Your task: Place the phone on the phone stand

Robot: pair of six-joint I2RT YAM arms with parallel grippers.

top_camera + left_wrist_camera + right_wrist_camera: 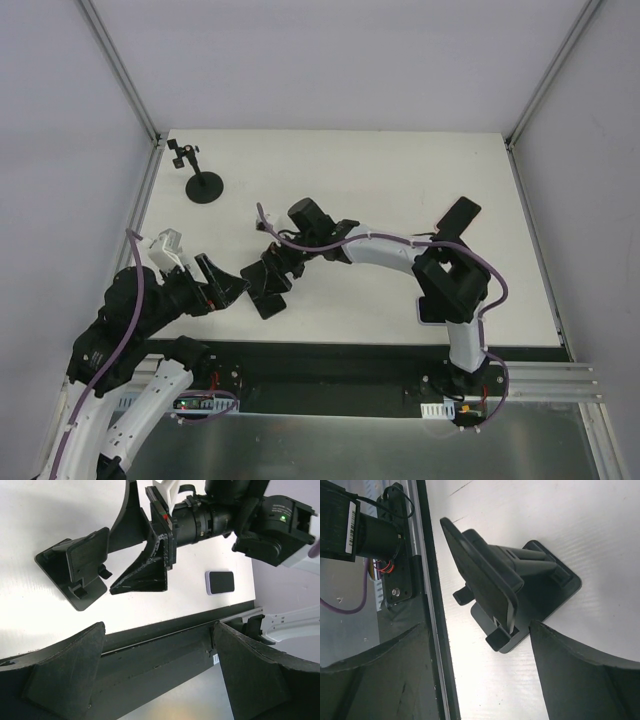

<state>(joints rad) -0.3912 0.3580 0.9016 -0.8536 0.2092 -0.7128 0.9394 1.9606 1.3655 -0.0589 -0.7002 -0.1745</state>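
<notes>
The black phone stand (pixel 266 303) sits on the white table left of centre. It also shows in the left wrist view (pixel 75 572) and the right wrist view (pixel 505 590). My right gripper (pixel 275 272) is open and empty, low over the table, with the stand just ahead between its fingers (pixel 585 675). The phone (pixel 458 218) lies flat at the back right, far from both grippers; the left wrist view shows another one at the front right, with a dark screen and pale rim. My left gripper (pixel 232 283) is open and empty, just left of the stand, near the front edge (pixel 157 630).
A small black clamp stand on a round base (pixel 203 186) stands at the back left. The table's dark front rail (pixel 165 640) runs just under the left gripper. Grey walls enclose the table on three sides.
</notes>
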